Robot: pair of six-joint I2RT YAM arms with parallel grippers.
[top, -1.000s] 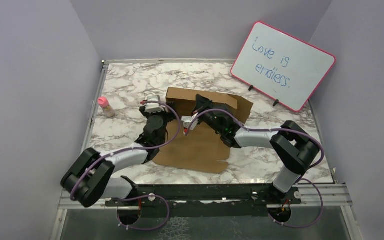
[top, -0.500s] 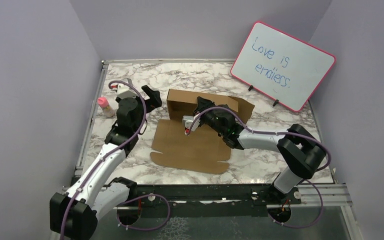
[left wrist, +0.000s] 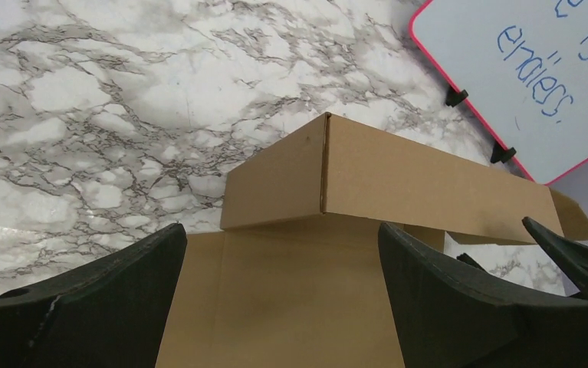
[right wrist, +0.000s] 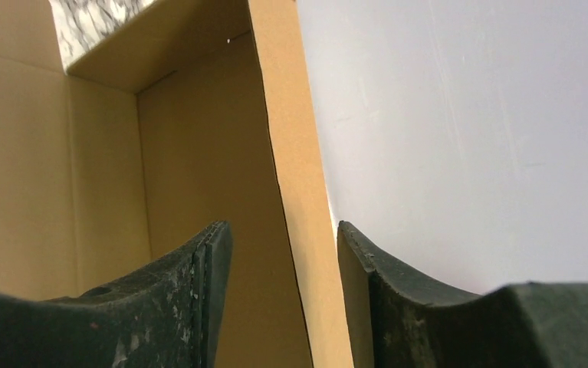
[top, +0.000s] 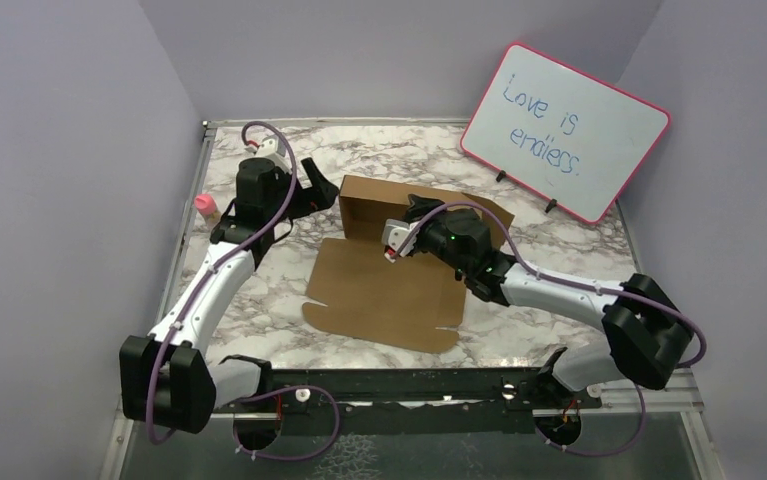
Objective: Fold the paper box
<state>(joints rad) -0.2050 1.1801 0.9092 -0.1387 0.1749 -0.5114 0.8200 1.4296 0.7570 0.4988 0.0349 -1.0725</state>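
Right then, your left gripper (left wrist: 279,249) hung released, its fingers spread wide with nothing between them. The paper box (top: 384,290) sat just ahead of and below it on the table (top: 259,150), with a flat panel nearest the gripper and a raised corner of brown walls beyond. Your right gripper (right wrist: 281,230) straddled an upright wall (right wrist: 300,153) of that box, one finger inside the box and one outside. It was not clenched: a clear gap showed between the inner finger and the cardboard. Whether the outer finger touched the wall you could not have told from the wrist view, as the two ran very close there. Off to the left gripper's left stood a small pink-capped bottle (top: 205,208). Well beyond the right gripper stood a pink-framed whiteboard (top: 564,130).
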